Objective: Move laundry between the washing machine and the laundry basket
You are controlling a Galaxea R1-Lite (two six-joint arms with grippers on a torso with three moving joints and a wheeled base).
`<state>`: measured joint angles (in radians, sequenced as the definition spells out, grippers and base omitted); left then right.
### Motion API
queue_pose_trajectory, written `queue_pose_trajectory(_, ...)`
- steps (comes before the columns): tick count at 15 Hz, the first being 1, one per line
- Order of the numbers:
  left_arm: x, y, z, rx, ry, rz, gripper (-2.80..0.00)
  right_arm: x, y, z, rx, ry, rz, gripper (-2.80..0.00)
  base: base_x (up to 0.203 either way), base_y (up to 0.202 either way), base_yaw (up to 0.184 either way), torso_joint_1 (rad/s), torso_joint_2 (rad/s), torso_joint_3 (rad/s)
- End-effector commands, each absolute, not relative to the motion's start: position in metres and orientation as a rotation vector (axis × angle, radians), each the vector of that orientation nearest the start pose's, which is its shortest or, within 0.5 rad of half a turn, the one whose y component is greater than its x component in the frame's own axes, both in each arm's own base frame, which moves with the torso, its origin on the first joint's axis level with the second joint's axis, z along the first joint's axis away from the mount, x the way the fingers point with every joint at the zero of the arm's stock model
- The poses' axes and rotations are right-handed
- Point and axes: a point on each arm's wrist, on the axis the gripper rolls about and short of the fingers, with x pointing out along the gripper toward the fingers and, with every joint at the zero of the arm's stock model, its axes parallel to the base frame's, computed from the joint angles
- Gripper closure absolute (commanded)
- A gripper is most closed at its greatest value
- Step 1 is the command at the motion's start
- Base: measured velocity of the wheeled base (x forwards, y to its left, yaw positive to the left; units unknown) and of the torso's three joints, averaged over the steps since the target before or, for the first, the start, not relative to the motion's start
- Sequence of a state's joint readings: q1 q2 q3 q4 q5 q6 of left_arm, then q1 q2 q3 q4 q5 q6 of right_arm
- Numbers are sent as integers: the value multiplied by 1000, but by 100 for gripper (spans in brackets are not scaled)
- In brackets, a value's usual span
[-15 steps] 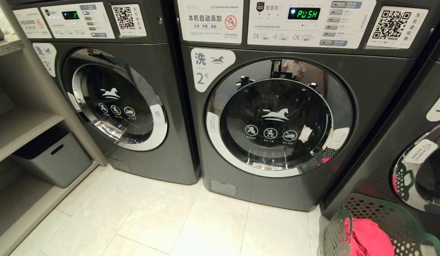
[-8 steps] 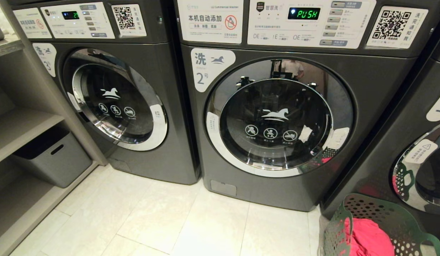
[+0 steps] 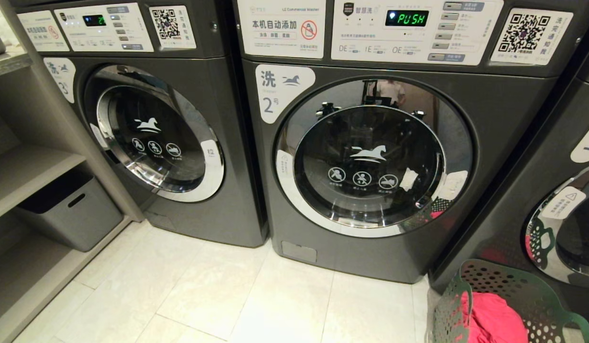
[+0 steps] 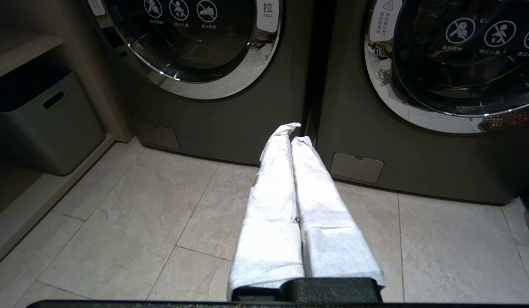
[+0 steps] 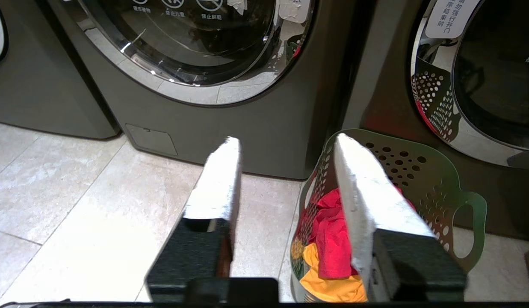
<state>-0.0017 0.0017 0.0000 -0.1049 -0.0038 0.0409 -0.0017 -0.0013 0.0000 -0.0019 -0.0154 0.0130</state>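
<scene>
The middle washing machine (image 3: 370,157), marked 2, has its round door closed and its display reads PUSH. A green perforated laundry basket (image 3: 508,281) stands on the floor at its lower right, with red laundry (image 3: 489,319) in it. In the right wrist view the basket (image 5: 418,171) holds red cloth (image 5: 332,239) over yellow cloth (image 5: 328,286). My right gripper (image 5: 286,137) hangs open and empty above the floor, at the basket's near rim. My left gripper (image 4: 295,132) is shut on nothing, low before the gap between two machines. Neither gripper shows in the head view.
Closed washers stand to the left (image 3: 156,138) and right (image 3: 565,224) of the middle one. A shelf unit (image 3: 27,171) at the far left holds a grey bin (image 3: 70,214). Pale floor tiles (image 3: 204,295) lie before the machines. A person is reflected in the middle door.
</scene>
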Motion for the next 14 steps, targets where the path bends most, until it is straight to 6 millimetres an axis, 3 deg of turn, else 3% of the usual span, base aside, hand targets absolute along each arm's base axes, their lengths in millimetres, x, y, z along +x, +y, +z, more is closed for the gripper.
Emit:
queue_pose_trajectory(1,-20,0,75,40,-64,-4,0,-23,0,76,13,-5,-17,0,0,0,0,0,0,0)
queue_pose_trajectory(14,-20,0,75,40,-63,-5,0,-23,0,76,14,-6,-17,0,0,0,0,0,0,0)
